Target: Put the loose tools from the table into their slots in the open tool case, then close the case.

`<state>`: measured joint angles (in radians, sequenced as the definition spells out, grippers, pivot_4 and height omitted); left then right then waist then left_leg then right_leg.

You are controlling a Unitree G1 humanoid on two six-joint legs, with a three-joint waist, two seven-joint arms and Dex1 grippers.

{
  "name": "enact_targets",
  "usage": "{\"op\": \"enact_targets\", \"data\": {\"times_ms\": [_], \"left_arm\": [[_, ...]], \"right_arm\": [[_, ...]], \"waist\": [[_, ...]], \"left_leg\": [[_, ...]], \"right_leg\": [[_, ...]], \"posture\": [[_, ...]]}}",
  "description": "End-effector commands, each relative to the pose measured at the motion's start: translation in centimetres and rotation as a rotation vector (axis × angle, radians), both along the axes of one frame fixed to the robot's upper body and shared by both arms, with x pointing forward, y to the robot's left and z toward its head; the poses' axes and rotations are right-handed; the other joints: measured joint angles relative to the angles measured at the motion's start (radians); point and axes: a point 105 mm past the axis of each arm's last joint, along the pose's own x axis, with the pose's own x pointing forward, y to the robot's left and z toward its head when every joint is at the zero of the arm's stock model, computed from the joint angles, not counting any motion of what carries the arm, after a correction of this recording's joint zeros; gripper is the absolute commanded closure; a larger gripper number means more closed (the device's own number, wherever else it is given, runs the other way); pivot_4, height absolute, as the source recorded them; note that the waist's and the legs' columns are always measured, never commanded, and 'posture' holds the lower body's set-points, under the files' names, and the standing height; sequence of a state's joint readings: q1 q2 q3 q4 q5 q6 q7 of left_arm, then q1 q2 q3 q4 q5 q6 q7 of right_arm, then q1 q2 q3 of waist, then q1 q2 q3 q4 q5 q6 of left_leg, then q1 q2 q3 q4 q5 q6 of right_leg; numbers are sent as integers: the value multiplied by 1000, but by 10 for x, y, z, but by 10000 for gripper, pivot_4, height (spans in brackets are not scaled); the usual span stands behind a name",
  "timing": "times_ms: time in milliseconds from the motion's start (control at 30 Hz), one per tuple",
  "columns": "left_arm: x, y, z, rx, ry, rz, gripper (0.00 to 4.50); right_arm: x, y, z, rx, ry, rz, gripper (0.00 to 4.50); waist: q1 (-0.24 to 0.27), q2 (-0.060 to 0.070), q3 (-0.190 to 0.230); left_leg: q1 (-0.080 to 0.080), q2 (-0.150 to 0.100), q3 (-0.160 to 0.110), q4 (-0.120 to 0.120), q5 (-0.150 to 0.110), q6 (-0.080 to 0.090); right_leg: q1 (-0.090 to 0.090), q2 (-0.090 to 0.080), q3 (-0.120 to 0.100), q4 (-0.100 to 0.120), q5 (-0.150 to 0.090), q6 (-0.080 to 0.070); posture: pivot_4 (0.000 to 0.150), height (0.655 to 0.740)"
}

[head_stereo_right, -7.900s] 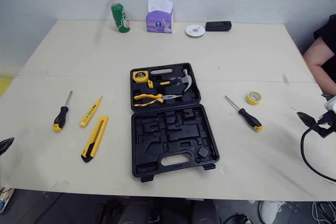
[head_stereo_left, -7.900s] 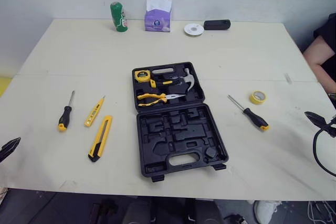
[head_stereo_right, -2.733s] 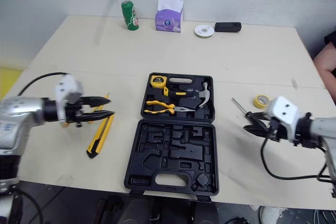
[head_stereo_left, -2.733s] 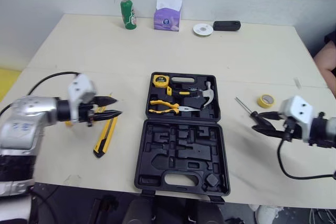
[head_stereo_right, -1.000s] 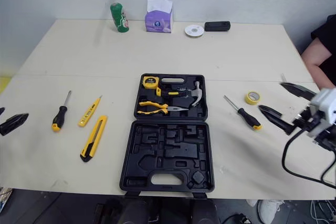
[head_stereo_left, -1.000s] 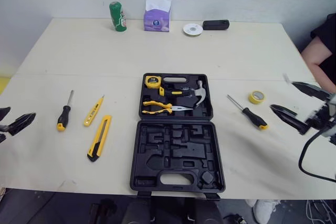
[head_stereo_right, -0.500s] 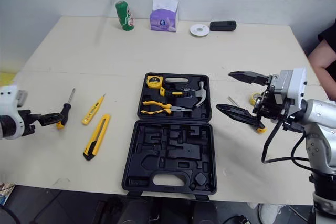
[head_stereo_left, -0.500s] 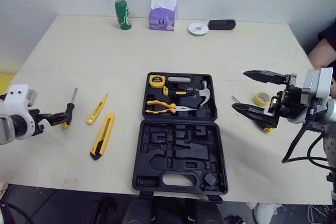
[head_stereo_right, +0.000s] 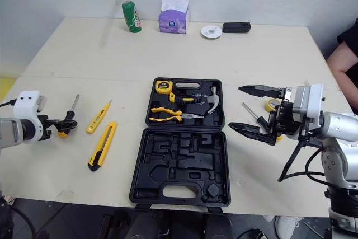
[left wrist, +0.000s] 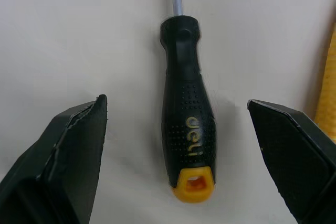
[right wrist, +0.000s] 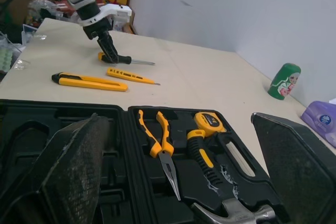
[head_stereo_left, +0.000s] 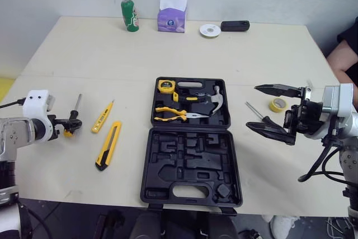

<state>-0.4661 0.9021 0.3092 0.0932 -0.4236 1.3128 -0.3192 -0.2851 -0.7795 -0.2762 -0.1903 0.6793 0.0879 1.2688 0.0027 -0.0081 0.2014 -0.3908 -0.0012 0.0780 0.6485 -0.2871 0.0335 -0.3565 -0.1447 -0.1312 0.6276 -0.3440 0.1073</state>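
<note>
Left wrist view has the left gripper (left wrist: pixel 176 103) spread wide, with a black finger (left wrist: pixel 68 150) on either side of a black-handled screwdriver with a yellow butt cap (left wrist: pixel 186 129), neither one touching it. The steel shaft runs out of that picture, and a sliver of yellow at the edge is too cut off to name. From the head, this gripper covers most of that handle, so mainly the shaft shows, on the left of the pale wooden table (head_stereo_left: pixel 268 54).

The right gripper (head_stereo_left: pixel 251 108) is also released, jaws far apart, hanging over a second black-and-yellow screwdriver (head_stereo_left: pixel 267 120) right of the case. Its near finger hides part of that handle, and I cannot tell whether it touches the tool. A yellow tape roll (head_stereo_left: pixel 276 104) sits just beyond.

Between the left screwdriver and the case lie a slim yellow tester pen (head_stereo_left: pixel 102 117) and a yellow-and-black utility knife (head_stereo_left: pixel 108 153), apart from each other. The black plastic tool case (head_stereo_left: pixel 162 197) lies open mid-table, with tape measure (head_stereo_left: pixel 166 86), hammer (head_stereo_left: pixel 215 96) and pliers (head_stereo_left: pixel 173 113) in its far half.

Against half a second ago, the left gripper has pushed right to straddle the handle, the right gripper has sunk slightly nearer, and no tool has shifted.
</note>
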Motion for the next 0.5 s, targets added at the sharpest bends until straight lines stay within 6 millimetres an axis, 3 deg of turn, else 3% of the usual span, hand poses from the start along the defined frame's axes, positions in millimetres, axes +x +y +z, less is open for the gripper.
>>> {"op": "enact_targets", "data": {"times_ms": [33,167,267,433,467,500], "left_arm": [[1,0,1,35,4,2,0],[-4,1,-6,31,30,11,0],[-7,3,-9,35,39,20,8549],[-8,4,-11,26,41,33,31525],[-9,5,-11,27,41,35,34973],[-10,5,-10,30,37,38,34954]], "right_arm": [[-6,4,1,-18,-33,28,115],[-6,5,1,-18,-33,28,115],[-7,6,1,-20,-32,28,0],[-9,9,4,-23,-40,34,0],[-10,10,5,-22,-43,37,0],[-11,11,6,-20,-44,41,0]], "waist": [[0,-1,0],[-1,-1,0],[-2,-1,0],[-1,-1,0],[-1,-1,0],[-1,-1,0]], "left_leg": [[0,0,0,0,0,0],[0,0,0,0,0,0],[1,0,1,0,0,0],[1,0,1,0,0,0],[1,0,1,0,0,0],[1,0,1,0,0,0]], "right_leg": [[0,0,0,0,0,0],[0,0,0,0,0,0],[0,0,1,0,0,0],[0,0,1,0,0,0],[0,0,1,0,0,0],[0,0,1,0,0,0]], "posture": [[1500,7400],[1500,7400],[1500,7400],[1500,7400],[1500,7400],[1500,7400]]}}
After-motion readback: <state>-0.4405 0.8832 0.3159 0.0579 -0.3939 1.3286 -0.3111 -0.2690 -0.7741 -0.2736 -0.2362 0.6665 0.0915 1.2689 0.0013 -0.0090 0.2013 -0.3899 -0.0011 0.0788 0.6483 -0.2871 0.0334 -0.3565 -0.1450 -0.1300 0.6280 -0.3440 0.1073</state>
